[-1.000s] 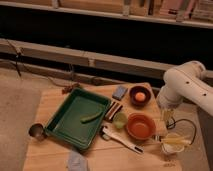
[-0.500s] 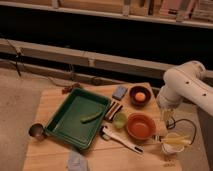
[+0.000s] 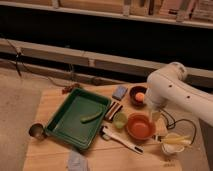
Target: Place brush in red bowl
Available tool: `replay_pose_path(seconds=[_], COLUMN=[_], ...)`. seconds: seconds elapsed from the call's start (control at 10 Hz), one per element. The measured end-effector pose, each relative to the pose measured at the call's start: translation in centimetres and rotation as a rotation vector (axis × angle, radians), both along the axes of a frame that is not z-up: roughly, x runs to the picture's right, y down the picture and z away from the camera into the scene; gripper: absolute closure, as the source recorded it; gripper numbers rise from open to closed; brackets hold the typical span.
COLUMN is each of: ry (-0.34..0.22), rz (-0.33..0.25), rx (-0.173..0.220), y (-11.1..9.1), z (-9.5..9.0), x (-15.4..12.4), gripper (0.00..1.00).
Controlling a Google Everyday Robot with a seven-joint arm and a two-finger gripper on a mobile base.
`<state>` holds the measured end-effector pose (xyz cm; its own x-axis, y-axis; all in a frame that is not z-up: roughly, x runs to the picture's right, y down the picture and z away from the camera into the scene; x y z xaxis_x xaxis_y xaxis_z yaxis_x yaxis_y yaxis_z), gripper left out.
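Observation:
The white brush (image 3: 120, 140) lies flat on the wooden table (image 3: 52, 102), its rounded head toward the green tray and its handle pointing right, just in front of the red bowl (image 3: 140, 126). The red bowl holds nothing that I can see. My gripper (image 3: 153, 116) hangs down from the white arm (image 3: 172, 90) over the right rim of the red bowl, above and to the right of the brush, and nothing shows in it.
A green tray (image 3: 75, 120) with a green vegetable (image 3: 91, 117) sits at the left. A striped block (image 3: 113, 111), a small green cup (image 3: 119, 120), a blue sponge (image 3: 120, 92), a dark bowl (image 3: 138, 95), a white bowl (image 3: 175, 143), a metal cup (image 3: 36, 131) and a grey cloth (image 3: 77, 161) stand around it.

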<state>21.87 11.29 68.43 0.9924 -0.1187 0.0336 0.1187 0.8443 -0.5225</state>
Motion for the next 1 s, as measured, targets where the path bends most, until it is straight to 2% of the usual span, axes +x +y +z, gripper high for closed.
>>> replay_pose_path(seconds=[0.3, 0.4, 0.7, 0.9, 1.0], ry=[-0.033, -0.035, -0.054, -0.061, -0.068], rz=[-0.05, -0.054, -0.09, -0.104, -0.109], rx=[-0.002, -0.008, -0.037, -0.053, -0.053], y=[1.4, 1.9, 4.1, 5.9, 6.1], z=[-0.7, -0.5, 1.0, 1.0, 0.8], x=[-1.5, -1.6, -4.7, -5.0, -5.2], gripper=[0.35, 0.35, 0.35, 0.35, 0.35])
